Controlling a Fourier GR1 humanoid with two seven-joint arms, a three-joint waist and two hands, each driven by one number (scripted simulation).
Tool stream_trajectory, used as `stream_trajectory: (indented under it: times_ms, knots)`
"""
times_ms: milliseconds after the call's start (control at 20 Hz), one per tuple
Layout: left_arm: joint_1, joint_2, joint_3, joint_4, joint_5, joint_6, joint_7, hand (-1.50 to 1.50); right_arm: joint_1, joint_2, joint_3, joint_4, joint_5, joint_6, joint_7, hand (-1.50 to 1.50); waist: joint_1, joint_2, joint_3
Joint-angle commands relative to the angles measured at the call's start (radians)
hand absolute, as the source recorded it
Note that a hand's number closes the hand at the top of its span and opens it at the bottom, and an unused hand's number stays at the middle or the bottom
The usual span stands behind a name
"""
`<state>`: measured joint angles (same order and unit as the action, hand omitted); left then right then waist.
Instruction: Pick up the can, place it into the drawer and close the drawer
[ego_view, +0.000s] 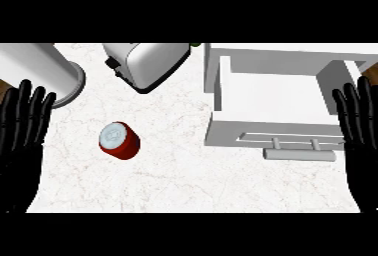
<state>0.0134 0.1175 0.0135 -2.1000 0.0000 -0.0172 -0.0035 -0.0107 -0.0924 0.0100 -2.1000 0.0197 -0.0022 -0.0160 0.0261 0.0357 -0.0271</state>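
A red can (120, 141) with a silver top stands upright on the white marbled counter (184, 180), left of centre. The white drawer (275, 102) is pulled open at the upper right, its inside bare, with a bar handle (299, 154) on its front. My left hand (22, 130) rests at the left edge, fingers straight and pointing up, well left of the can. At the right edge my right hand (359, 125) rests the same way, beside the drawer's right side. Neither hand holds anything.
A silver toaster (145, 62) lies at the top centre, behind the can. A tall white cylinder (40, 70) stands at the top left. A small green thing (196, 44) peeks out beside the toaster.
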Motion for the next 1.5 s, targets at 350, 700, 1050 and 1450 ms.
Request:
stream_trajectory:
  times_ms: [350, 700, 1050, 1450]
  knots:
    - [0.06, 0.04, 0.029, 0.097, 0.057, -0.035, 0.198, -1.5, 0.097, 0.041, -0.072, 0.056, -0.014, -0.086, 0.177, -1.5, -0.038, -0.034, 0.027]
    - [0.107, 0.085, 0.078, -0.093, 0.153, -0.072, 0.388, -1.5, 0.247, 0.004, -0.154, -0.036, -0.09, -0.014, 0.159, -1.5, -0.028, -0.038, 0.027]
    - [0.222, 0.052, 0.079, -0.199, 0.156, -0.117, 0.39, -1.5, 0.302, -0.012, -0.242, -0.037, -0.187, 0.075, 0.124, -1.5, -0.026, -0.038, 0.027]
    - [0.119, 0.04, 0.157, -0.263, 0.266, -0.03, 0.584, -1.5, 0.374, -0.029, -0.331, -0.03, -0.246, 0.18, 0.076, -1.5, -0.032, -0.037, 0.028]
